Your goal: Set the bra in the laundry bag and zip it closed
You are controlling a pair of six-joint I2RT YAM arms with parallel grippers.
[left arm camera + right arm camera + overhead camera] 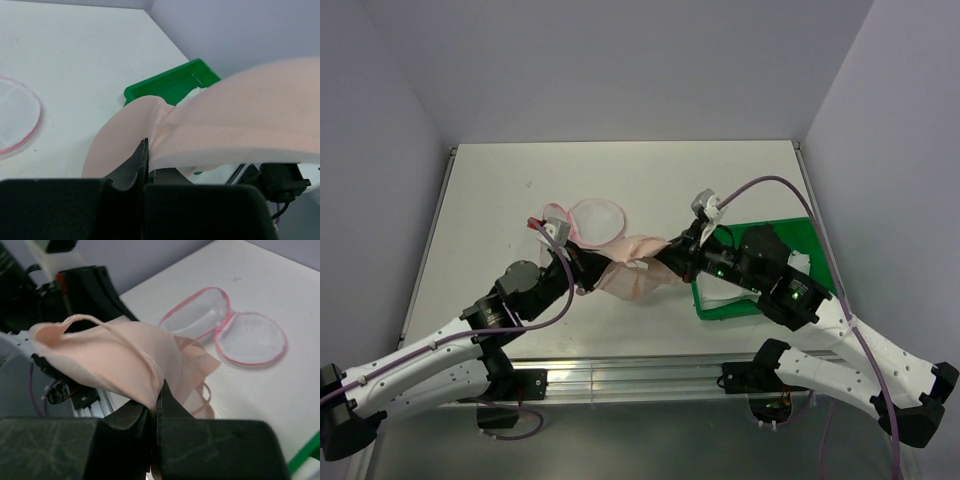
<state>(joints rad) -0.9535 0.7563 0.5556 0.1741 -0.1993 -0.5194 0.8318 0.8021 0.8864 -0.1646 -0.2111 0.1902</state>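
Observation:
The pale peach bra (632, 268) hangs stretched between my two grippers above the table's near middle. My left gripper (584, 264) is shut on its left edge; in the left wrist view the band (240, 115) runs off from the closed fingertips (143, 152). My right gripper (666, 254) is shut on the bra's other end, pinching a padded cup (105, 355) at its tips (159, 390). The laundry bag (597, 217) lies open on the table just behind the bra. Its two round white mesh halves with pink rims (250, 337) lie side by side. My left wrist hides one half in the top view.
A green plastic tray (715, 305) sits at the right of the table under my right arm, and also shows in the left wrist view (170, 82). The table's metal front rail (640, 375) runs along the near edge. Grey walls close in on both sides.

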